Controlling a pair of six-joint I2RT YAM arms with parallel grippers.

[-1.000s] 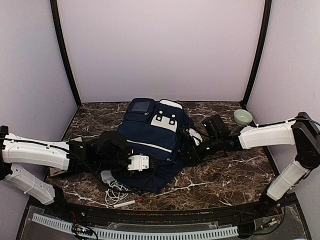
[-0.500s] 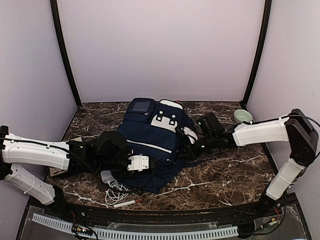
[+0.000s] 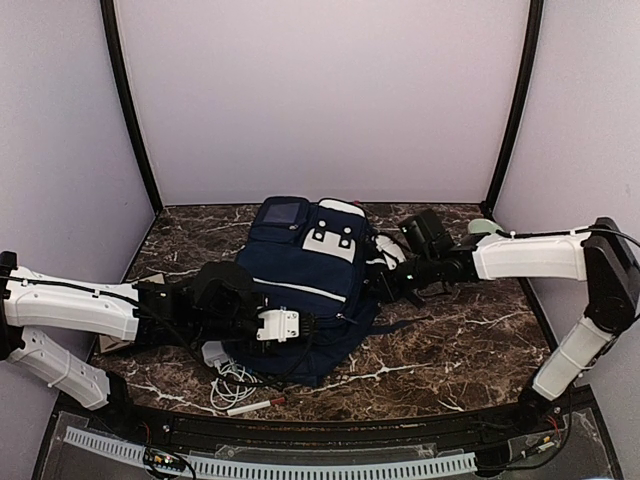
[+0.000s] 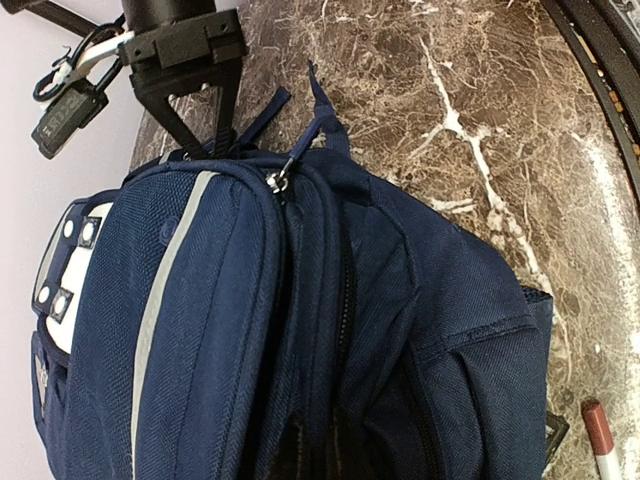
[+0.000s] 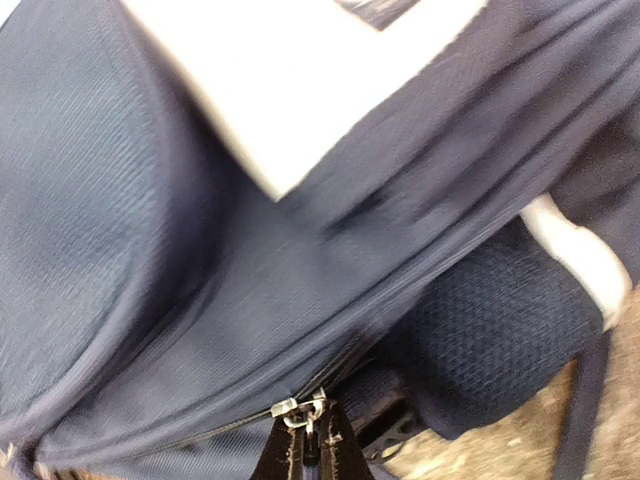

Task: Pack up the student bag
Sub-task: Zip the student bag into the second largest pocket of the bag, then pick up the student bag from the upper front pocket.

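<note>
The student bag (image 3: 305,270), a navy backpack with a white stripe and a light grey panel, lies flat in the middle of the table. My left gripper (image 3: 288,326) is at its near edge, shut on a fold of bag fabric beside the zip opening (image 4: 320,440). My right gripper (image 3: 380,283) is at the bag's right side. In the right wrist view its fingertips (image 5: 285,455) are shut on the silver zipper pull (image 5: 300,410). The left wrist view shows a zip slider (image 4: 276,181) at the bag's far end, with the right gripper (image 4: 200,130) just behind it.
A coiled white cable (image 3: 232,385) and a red-capped pen (image 3: 255,405) lie in front of the bag. The pen also shows in the left wrist view (image 4: 600,440). A white charger block (image 3: 213,352) sits under my left arm. A green bowl (image 3: 482,226) is half hidden behind my right arm.
My right gripper has moved away from me along the bag's right side, keeping hold of the zipper pull. The right arm now covers most of the bowl. The left gripper has stayed put.
</note>
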